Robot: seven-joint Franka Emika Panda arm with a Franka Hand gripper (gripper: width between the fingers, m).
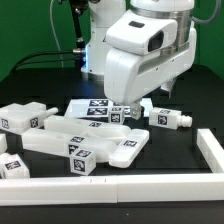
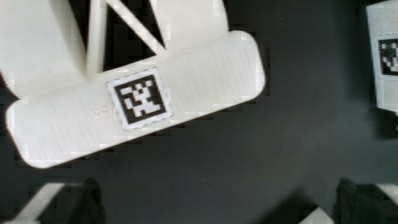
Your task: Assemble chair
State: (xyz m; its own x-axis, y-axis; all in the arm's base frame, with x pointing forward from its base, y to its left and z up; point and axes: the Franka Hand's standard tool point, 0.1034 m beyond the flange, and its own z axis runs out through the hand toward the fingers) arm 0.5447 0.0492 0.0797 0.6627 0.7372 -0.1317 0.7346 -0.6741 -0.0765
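The chair is in loose white pieces with black-and-white tags. In the wrist view a rounded slab [image 2: 151,95] with one tag and slats at one end lies below my gripper [image 2: 217,198]. The two dark fingertips [image 2: 71,200] stand wide apart with nothing between them, so the gripper is open and clear of the slab. In the exterior view the long flat piece [image 1: 75,135] lies mid-table, a tagged block [image 1: 82,158] in front of it, a peg-ended leg [image 1: 168,118] to the exterior view's right. The arm's white hand [image 1: 145,50] hides one of the fingers there.
More chair parts lie at the exterior view's left [image 1: 25,118] and front left [image 1: 10,165]. The marker board [image 1: 95,106] lies behind the flat piece. A white rail [image 1: 120,186] runs along the front and up the right side [image 1: 210,150]. Another white part [image 2: 388,60] shows at the wrist view's edge.
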